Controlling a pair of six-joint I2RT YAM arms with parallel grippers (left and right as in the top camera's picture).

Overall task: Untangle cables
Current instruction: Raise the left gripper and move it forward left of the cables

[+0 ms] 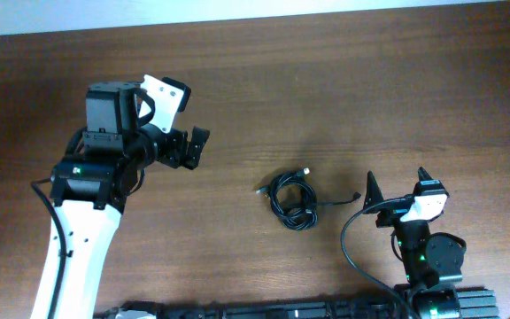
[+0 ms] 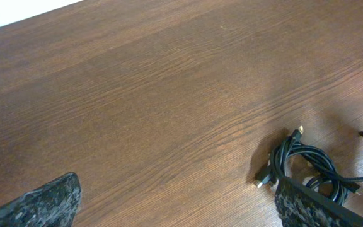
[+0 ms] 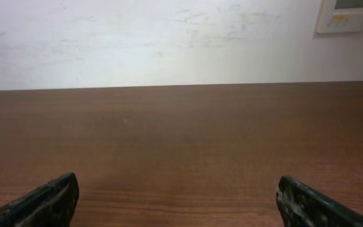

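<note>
**Left claw.** The left claw (image 1: pixel 189 149) is held with its jaws apart and nothing is gripped between them. In the left wrist view its two textured fingers (image 2: pixel 50 203) are seen at the lower corners of the frame, with bare wood between them.

**Cables relative to the left claw.** The cables (image 1: pixel 292 200) lie as one small coiled bundle on the wooden table (image 1: pixel 343 71), ahead of the left claw and off to its right-finger side, well apart from it. In the wrist view the lower edge of the bundle is covered by the right-hand finger; no contact is shown. Two plug ends (image 2: pixel 299 130) project from the coil, one upward and one toward the lower left. A further cable tip is seen near the right edge of that view, apart from the coil.

**Right claw.** The right claw (image 1: pixel 397 184) is likewise held with its jaws apart and nothing is gripped. The bundle lies to its left-finger side, near but not touching. A loose strand (image 1: pixel 339 203) runs from the coil toward that finger and ends just beside it. The cables are not seen in the right wrist view.

**Surroundings.** No obstruction is seen between either claw and the bundle. Beyond the right claw, the table runs to a pale wall (image 3: pixel 169 38), on which a wall panel (image 3: pixel 351 14) is mounted at the upper right.
</note>
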